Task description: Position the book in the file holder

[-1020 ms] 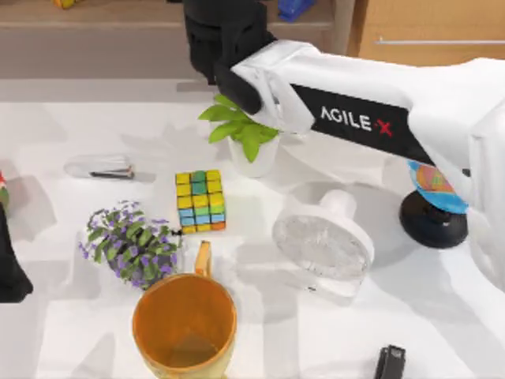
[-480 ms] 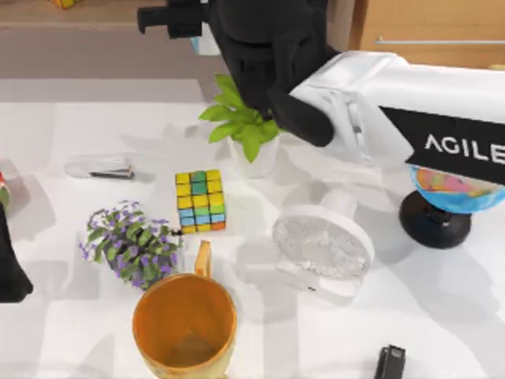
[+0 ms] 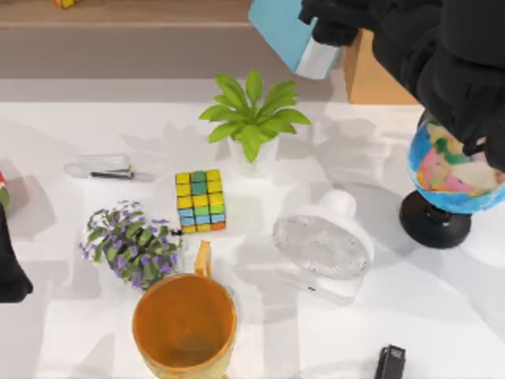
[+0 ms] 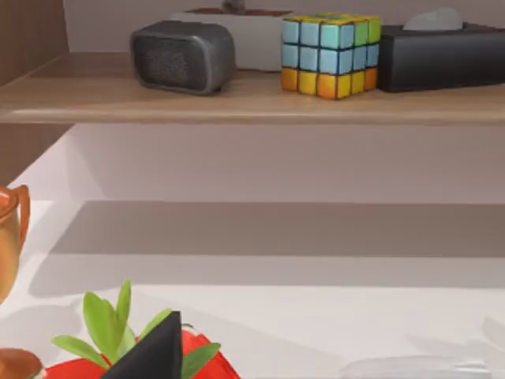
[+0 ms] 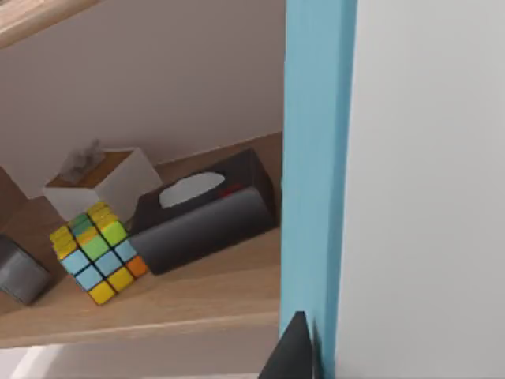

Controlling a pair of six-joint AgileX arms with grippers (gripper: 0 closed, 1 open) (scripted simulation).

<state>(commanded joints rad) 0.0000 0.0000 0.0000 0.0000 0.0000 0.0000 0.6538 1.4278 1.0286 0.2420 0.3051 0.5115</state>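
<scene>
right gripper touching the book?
Touching. In the top view the right gripper closes over the grey page edge of the light-blue book, held up above the back of the table; the right wrist view shows the book against a fingertip.

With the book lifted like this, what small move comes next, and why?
Probably keep carrying it clear of the clutter: the right gripper holds the book tilted above the plant, at the table's back edge. No file holder is visible.
</scene>
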